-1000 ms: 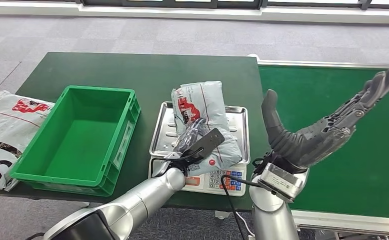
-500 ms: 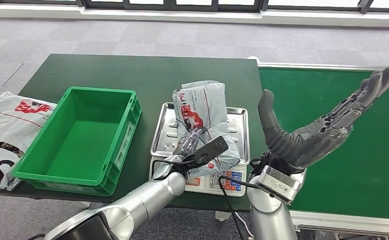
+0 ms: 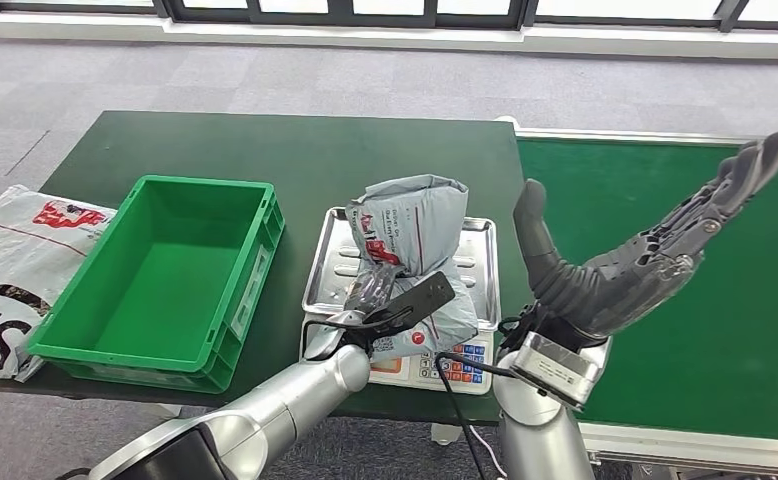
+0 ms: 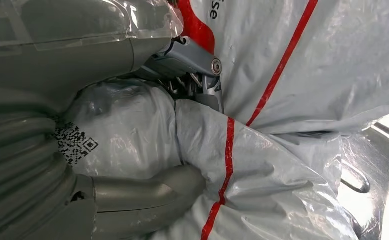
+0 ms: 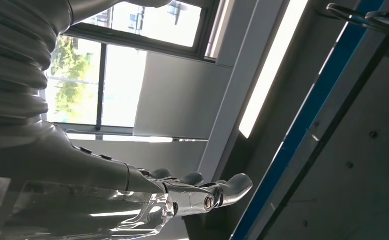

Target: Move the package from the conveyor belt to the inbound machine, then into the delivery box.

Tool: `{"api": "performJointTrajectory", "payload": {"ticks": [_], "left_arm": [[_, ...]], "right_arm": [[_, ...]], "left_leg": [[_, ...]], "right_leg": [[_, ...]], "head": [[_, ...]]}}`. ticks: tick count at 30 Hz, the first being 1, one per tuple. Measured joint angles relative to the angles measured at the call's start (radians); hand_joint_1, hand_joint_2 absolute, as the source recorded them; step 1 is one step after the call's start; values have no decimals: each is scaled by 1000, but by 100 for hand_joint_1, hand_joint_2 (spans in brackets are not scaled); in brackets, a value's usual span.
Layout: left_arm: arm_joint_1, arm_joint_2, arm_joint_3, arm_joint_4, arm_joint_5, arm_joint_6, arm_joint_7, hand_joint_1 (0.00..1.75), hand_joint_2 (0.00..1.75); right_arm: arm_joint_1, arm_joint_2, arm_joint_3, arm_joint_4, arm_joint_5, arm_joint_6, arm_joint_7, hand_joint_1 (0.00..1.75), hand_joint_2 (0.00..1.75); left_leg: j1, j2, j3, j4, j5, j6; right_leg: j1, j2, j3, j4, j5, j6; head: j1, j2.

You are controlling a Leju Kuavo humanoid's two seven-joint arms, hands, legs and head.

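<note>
Already the package (image 3: pixel 410 250) is off the conveyor belt (image 3: pixel 665 200) and on the scale's steel tray (image 3: pixel 330 262), so the first leg looks done. The left hand (image 3: pixel 380 298) clasps the package's near end, fingers wrapped into the plastic, and its far end rises off the tray. The right hand (image 3: pixel 630 255) hangs above the belt, fingers spread, holding nothing. What remains, I judge, is the carry to the green box (image 3: pixel 155 275) at nine o'clock of the scale.
</note>
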Motion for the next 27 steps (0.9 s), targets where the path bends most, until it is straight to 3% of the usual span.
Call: {"api": "performJointTrajectory", "payload": {"ticks": [6, 11, 16, 23, 27], "left_arm": [[4, 1, 0, 2, -1, 61, -24, 175, 175], [4, 12, 2, 5, 16, 198, -115, 175, 175], [3, 29, 14, 6, 22, 255, -167, 175, 175], [-11, 78, 167, -24, -89, 292, -290, 175, 175], [-11, 79, 176, -26, -91, 293, -297, 175, 175]], "right_arm": [[-1, 0, 9, 0, -2, 0, 0, 0, 175], [-1, 0, 7, 0, 0, 0, 0, 0, 175], [-1, -1, 5, 0, 4, 0, 0, 0, 175], [5, -2, -11, 0, 9, 0, 0, 0, 175], [5, -2, -12, 0, 9, 0, 0, 0, 175]], "left_leg": [[0, 0, 0, 0, 0, -1], [0, 1, -2, 0, 0, -1], [0, 1, -4, 0, 0, -2], [0, 1, -8, 0, 2, -3], [0, 1, -8, 0, 2, -3]], "right_leg": [[0, 0, -1, 0, 0, 0], [1, 2, -5, 0, 0, -1], [1, 2, -7, 0, 0, -1], [1, 3, -11, 0, 1, -2], [1, 2, -11, 1, 1, -2]], "head": [[0, 0], [0, 0], [0, 0], [0, 0], [0, 0]]}}
